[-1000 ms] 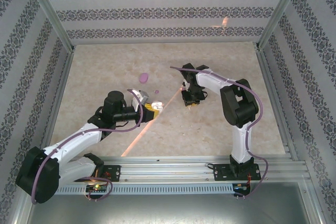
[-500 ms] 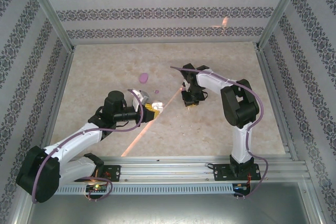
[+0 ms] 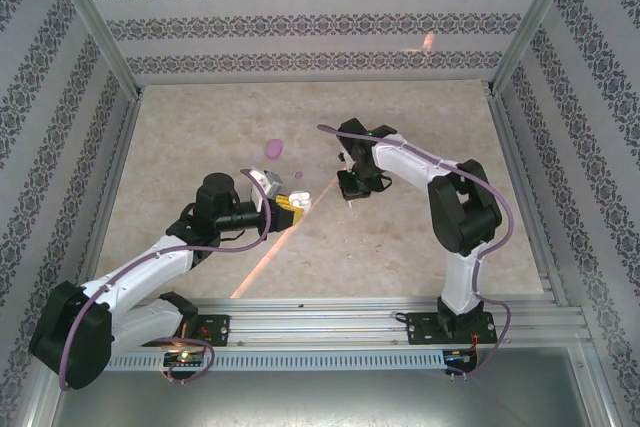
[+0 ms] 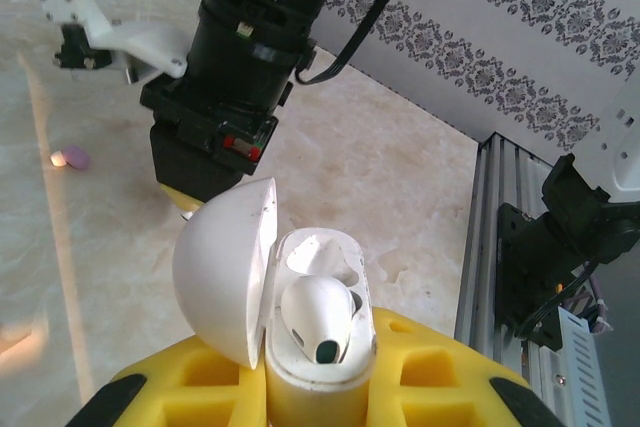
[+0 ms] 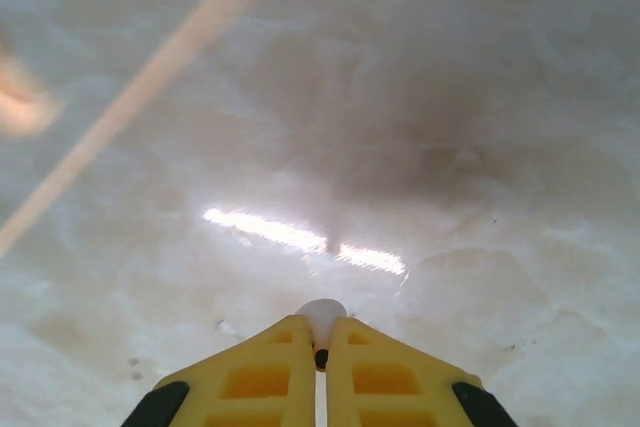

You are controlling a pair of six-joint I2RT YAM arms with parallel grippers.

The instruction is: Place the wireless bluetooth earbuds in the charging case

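low in the frame, the left gripper (image 4: 315,392) grips the open case (image 4: 228,267), steady, so its free cup can be reached. one earbud (image 4: 318,309) sits inside. farther off, the right gripper (image 5: 320,349) pinches the other earbud (image 5: 322,315), probably ready to drop it in.

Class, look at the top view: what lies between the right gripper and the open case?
Nothing but bare table, crossed by a light streak, in the top view. The right gripper pinches an earbud; the left gripper holds the case.
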